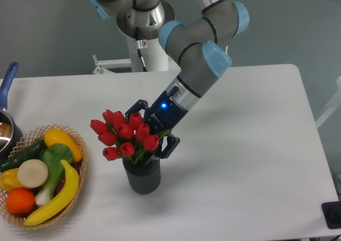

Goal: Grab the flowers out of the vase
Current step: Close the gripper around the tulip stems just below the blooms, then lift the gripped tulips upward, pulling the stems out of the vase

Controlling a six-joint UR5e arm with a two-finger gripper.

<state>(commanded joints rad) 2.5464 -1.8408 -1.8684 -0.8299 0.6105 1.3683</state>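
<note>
Red flowers (123, 136) stand in the vase (142, 175) — the gripper (151, 130) is spread open around them, perhaps touching the stems.

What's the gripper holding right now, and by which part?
Cannot tell for sure. The gripper straddles the flowers just above the vase rim, but the blooms hide the fingertips, so contact with the stems isn't visible. The bunch sits in the vase.

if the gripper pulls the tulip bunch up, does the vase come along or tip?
Possibly. The vase is short and narrow, so probably light; stems wedged in it could drag it up. The flowers lean left of it, and the gripper stands at their right, so an angled pull may tip it.
</note>
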